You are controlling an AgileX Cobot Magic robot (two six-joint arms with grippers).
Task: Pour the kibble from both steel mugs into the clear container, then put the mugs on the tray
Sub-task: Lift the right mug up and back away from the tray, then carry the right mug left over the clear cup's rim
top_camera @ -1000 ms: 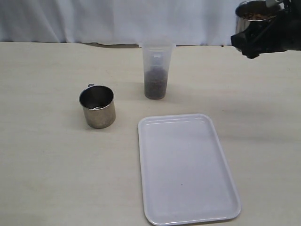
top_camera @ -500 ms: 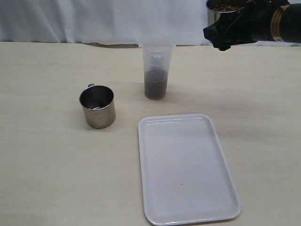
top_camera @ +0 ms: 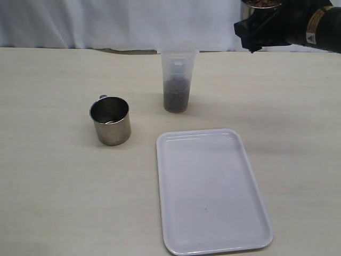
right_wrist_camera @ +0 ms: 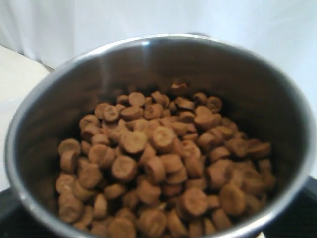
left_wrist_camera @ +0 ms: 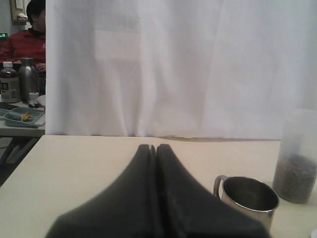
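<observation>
My right gripper (top_camera: pixel 265 28) is shut on a steel mug (top_camera: pixel 254 6), holding it high at the back right, to the right of the clear container (top_camera: pixel 177 80). In the right wrist view this mug (right_wrist_camera: pixel 158 64) is upright and full of brown kibble (right_wrist_camera: pixel 158 163). The container stands on the table, its lower part filled with dark kibble (top_camera: pixel 176 97). A second steel mug (top_camera: pixel 110 121) sits empty at the left, handle toward the back. The white tray (top_camera: pixel 213 234) lies in front, bare. My left gripper (left_wrist_camera: pixel 152 148) is shut and holds nothing; the empty mug (left_wrist_camera: pixel 247 198) and the container (left_wrist_camera: pixel 299 153) stand off to one side of it.
A white curtain (top_camera: pixel 106 21) hangs behind the beige table (top_camera: pixel 53 186). In the left wrist view a person in red (left_wrist_camera: pixel 25 39) and bottles (left_wrist_camera: pixel 20 79) on another table show past the curtain's edge.
My right gripper has carried the full mug leftward toward the container, and slightly higher. The left gripper, empty mug, container and tray have not moved.
</observation>
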